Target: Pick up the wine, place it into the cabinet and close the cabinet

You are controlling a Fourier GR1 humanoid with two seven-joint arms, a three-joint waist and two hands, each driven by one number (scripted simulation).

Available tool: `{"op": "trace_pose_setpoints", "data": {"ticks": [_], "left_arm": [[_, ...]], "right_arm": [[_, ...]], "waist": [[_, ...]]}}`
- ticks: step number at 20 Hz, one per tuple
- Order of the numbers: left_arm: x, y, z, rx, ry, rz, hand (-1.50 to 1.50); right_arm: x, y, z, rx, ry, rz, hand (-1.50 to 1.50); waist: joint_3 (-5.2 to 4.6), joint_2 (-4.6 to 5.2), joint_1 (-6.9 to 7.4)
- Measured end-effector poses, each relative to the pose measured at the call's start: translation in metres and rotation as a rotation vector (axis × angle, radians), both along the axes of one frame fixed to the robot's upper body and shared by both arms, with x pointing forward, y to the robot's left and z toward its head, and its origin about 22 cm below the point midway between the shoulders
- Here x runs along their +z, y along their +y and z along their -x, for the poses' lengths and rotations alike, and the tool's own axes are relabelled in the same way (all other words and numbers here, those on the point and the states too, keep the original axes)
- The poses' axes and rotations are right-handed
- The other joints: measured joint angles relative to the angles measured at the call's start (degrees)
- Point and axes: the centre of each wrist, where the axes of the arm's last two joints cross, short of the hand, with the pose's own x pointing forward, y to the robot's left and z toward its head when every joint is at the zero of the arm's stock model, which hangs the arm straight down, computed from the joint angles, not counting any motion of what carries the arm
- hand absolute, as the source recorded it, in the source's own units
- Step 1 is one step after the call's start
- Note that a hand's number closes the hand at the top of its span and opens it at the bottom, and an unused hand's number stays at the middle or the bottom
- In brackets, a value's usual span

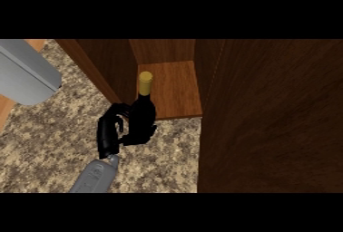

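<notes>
Wine first: one dark glass wine bottle with a yellow foil top (143,106) stands upright at the near edge of the brown wooden cabinet shelf (178,86), foil neck rising in front of the open compartment. Whether its base rests on the shelf lip, on the table, or hangs just above cannot be told; the hand hides it.

One black hand (115,131) on a grey forearm comes in from the near edge, left of centre, fingers curled round the bottle's lower body. Which arm this is cannot be told. Grasp sits low, likely so the neck clears the opening and the bottle stays vertical while it goes in. No second hand shows.

Cabinet: one dark wooden cabinet door (268,118) swung out toward the viewer, filling the right side; it stands open so the shelf can be reached. One left side wall, one back panel visible.

Speckled beige granite table (47,154) carries the cabinet. One grey rounded object (26,70) at far left, identity unclear.

Judgement: placing step under way; release and door closing not yet done.
</notes>
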Motion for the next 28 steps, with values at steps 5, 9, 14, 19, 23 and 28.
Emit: {"op": "trace_pose_setpoints", "data": {"ticks": [5, 9, 14, 19, 23, 28], "left_arm": [[0.001, -0.002, 0.002, 0.047, -0.01, 0.026, 1.5], [0.0, -0.004, 0.002, 0.087, -0.027, 0.03, 1.5], [-0.005, 0.002, 0.004, 0.087, -0.061, -0.082, 1.5], [-0.008, 0.009, 0.006, 0.074, -0.08, -0.185, 1.5], [-0.01, 0.007, 0.007, 0.082, -0.076, -0.215, 1.5], [-0.011, 0.001, 0.008, 0.117, -0.055, -0.206, 1.5]], "right_arm": [[-0.001, 0.0, 0.0, 0.011, -0.007, -0.003, -1.5], [-0.002, 0.001, -0.001, 0.021, -0.006, -0.006, -1.5], [-0.003, 0.003, -0.003, 0.047, -0.008, -0.007, -1.5], [-0.004, 0.004, -0.004, 0.067, -0.013, -0.005, -1.5], [-0.004, 0.005, -0.005, 0.074, -0.019, -0.009, -1.5], [-0.004, 0.005, -0.006, 0.082, -0.023, -0.019, -1.5]], "waist": [[-0.04, 0.26, -0.66], [-0.13, 0.46, -1.05], [-0.17, 0.67, -1.78], [-0.1, 0.78, -2.5], [-0.05, 0.82, -2.67], [0.0, 0.79, -3.01]]}}
